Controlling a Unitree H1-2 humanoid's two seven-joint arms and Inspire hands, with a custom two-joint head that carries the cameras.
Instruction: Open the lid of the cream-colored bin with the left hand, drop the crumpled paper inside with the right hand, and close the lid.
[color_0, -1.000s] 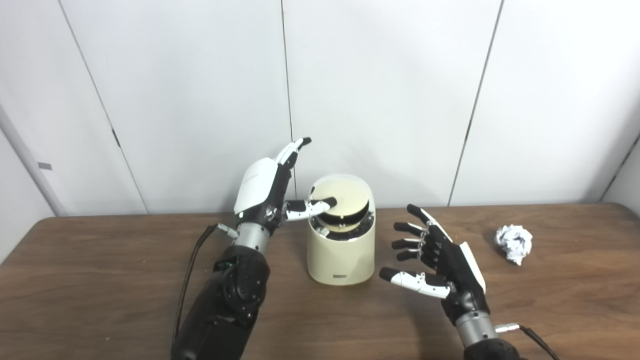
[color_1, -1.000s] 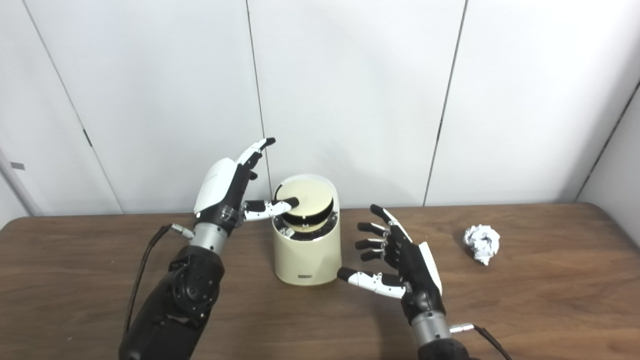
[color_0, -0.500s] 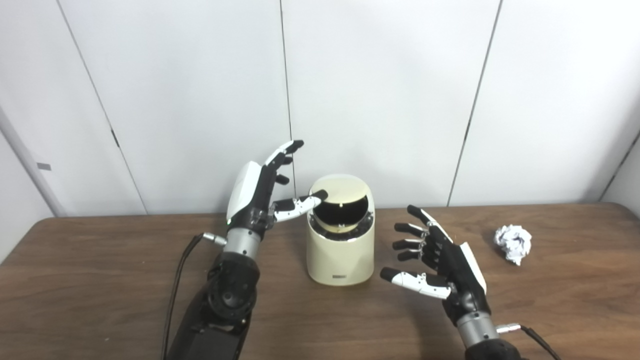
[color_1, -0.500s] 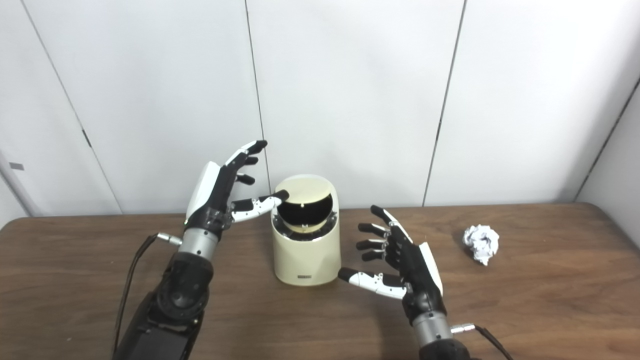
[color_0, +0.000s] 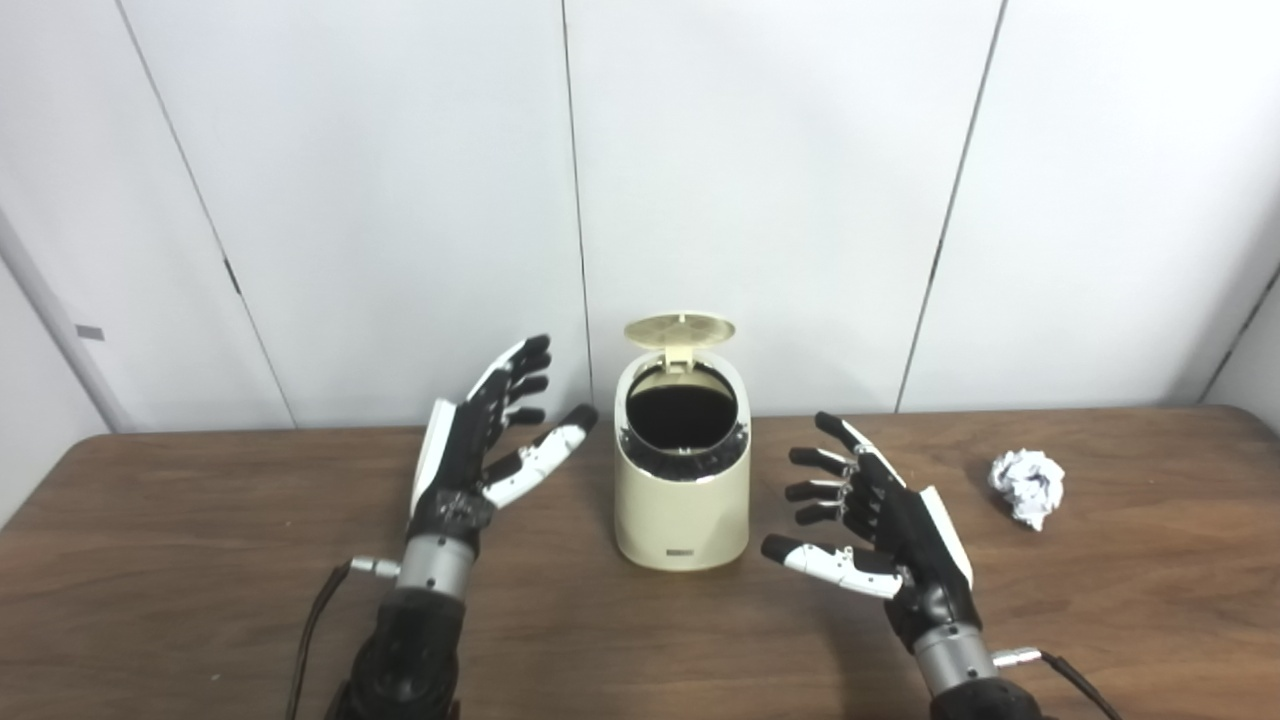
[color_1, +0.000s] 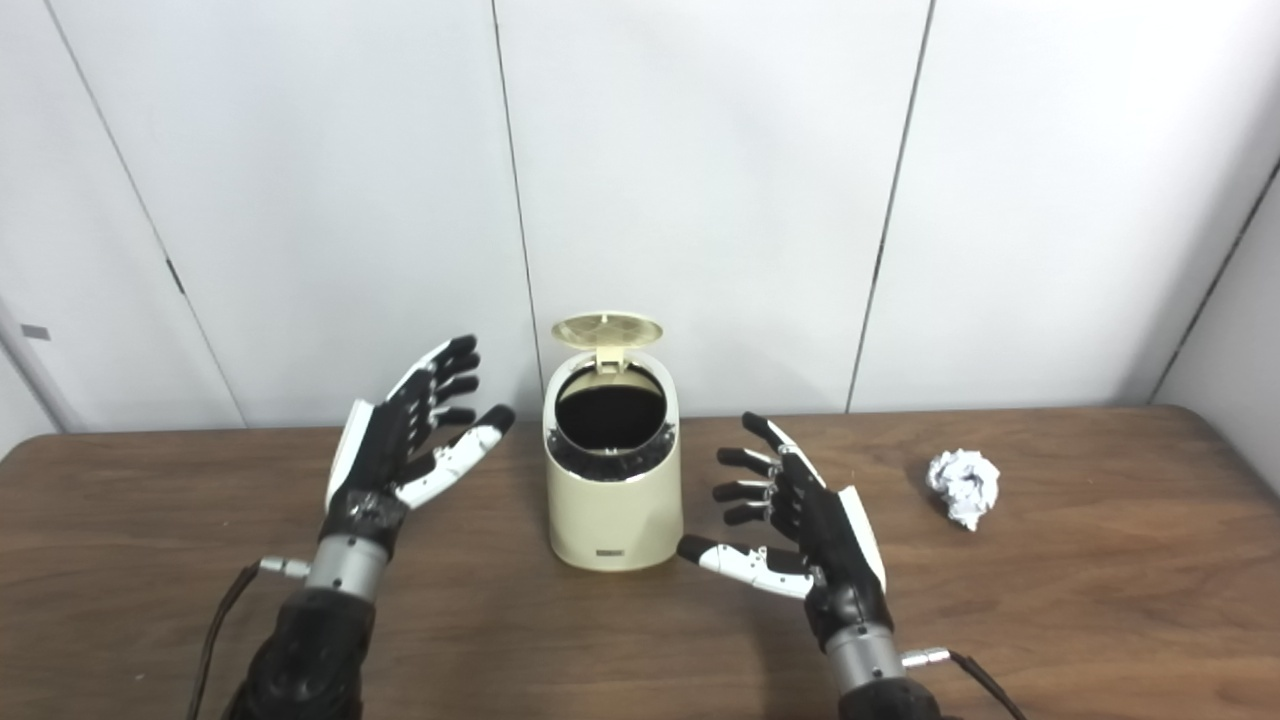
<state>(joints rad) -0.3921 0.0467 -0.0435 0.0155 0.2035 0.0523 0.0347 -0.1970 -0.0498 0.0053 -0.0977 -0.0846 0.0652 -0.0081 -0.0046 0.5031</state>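
The cream-colored bin (color_0: 682, 500) stands at the middle of the table with its round lid (color_0: 679, 330) swung up and back on its hinge, so the dark inside shows. My left hand (color_0: 478, 452) hovers to the left of the bin, open, palm toward it, touching nothing. My right hand (color_0: 878, 525) hovers low to the bin's right, open with fingers spread. The crumpled white paper (color_0: 1027, 485) lies on the table further right, apart from both hands.
The brown wooden table (color_0: 200, 560) runs across the whole view. White wall panels (color_0: 760, 180) stand close behind the bin. A cable (color_0: 310, 640) trails from my left wrist.
The lid has sprung fully up from half open. My left hand has pulled away from the bin's rim, moving to the left. The right hand and paper have not moved.
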